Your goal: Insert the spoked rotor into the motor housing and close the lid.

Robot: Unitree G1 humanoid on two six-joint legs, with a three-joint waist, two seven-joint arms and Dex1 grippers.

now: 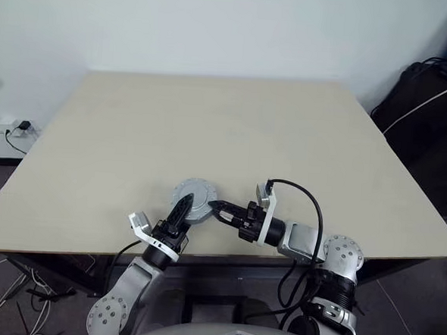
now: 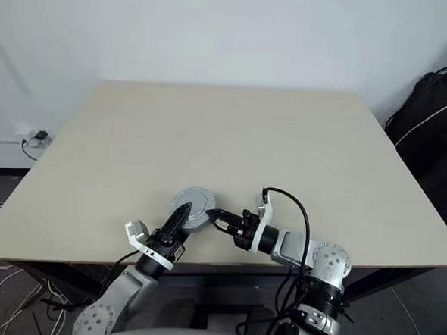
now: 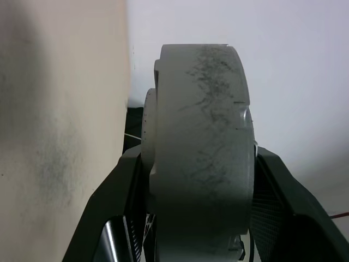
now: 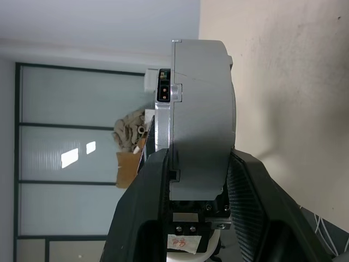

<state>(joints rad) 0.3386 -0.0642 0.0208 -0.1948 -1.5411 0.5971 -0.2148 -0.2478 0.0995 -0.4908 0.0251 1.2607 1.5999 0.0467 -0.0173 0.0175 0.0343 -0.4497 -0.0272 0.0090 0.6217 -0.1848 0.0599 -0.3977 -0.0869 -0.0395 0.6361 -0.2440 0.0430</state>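
The pale wooden surface [image 1: 224, 152] filled most of the head views, bare apart from one round grey part near its front edge, with a wall socket and cables off to the robot's left and dark bags off to its right.

That round grey part was the motor housing [image 1: 194, 201] with the lid on it, as far as its smooth silver-grey top with a ring of small marks round the rim suggested. It sat between the two arms. Neither copper windings nor the spoked rotor could be made out, so whether the rotor was already inside could not be told from outside.

The left gripper [image 1: 180, 211] reached in from the near left, and in its wrist view its black fingers [image 3: 117, 207] stood on either side of the grey body, clamped on or just closing against its two flat faces. The right gripper [image 1: 216, 209] came in almost level from the right, and its own wrist view showed its fingers [image 4: 142, 202] gripping the housing edge-on in the same way, across the seam where the thinner plate met the thicker body.

Both grippers were equally near, one on each side. The next move would probably be a hand-off: the right gripper letting go while the left kept hold of the housing.
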